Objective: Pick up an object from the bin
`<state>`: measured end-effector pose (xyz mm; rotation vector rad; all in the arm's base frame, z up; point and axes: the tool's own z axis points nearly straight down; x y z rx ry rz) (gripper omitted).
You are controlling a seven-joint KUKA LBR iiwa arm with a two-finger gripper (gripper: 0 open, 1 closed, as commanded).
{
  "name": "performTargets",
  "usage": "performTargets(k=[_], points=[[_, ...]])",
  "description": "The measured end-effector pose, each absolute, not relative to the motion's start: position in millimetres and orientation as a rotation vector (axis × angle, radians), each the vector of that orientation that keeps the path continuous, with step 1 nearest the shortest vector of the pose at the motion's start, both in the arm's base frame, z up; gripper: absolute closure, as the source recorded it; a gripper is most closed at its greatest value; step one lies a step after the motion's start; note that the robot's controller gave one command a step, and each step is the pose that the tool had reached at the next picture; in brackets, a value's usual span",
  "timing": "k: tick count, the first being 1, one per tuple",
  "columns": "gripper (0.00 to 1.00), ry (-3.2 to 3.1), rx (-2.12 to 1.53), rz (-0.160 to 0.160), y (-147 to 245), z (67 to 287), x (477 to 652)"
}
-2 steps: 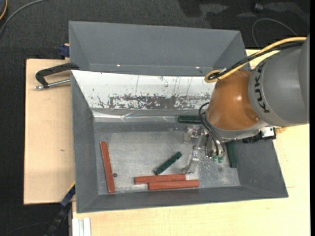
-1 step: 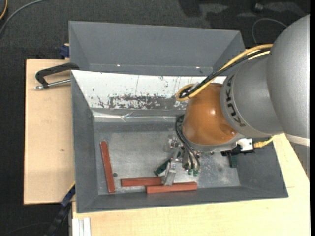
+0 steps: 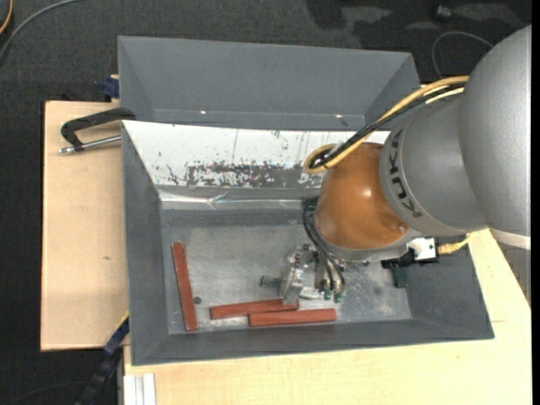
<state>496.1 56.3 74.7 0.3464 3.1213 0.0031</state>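
My gripper (image 3: 297, 288) hangs low over the bin floor, right of centre, just below the orange cover. Its tips sit right above the right part of two reddish-brown flat sticks (image 3: 272, 313) that lie side by side along the front wall. The upper stick (image 3: 251, 310) reaches under the gripper; the lower stick (image 3: 292, 317) runs a little farther right. Whether a stick is between the fingers I cannot make out. A third reddish-brown stick (image 3: 184, 285) lies lengthwise along the left wall.
The arm and its orange cover hang over the bin's right half and hide the floor beneath. A small dark speck (image 3: 197, 301) lies beside the left stick. The front wall stands close behind the two sticks.
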Motion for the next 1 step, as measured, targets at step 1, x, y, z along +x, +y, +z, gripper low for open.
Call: performTargets(k=[1], points=[[1.00,3.109,0.342,0.007,62.6,232.7,514.0]])
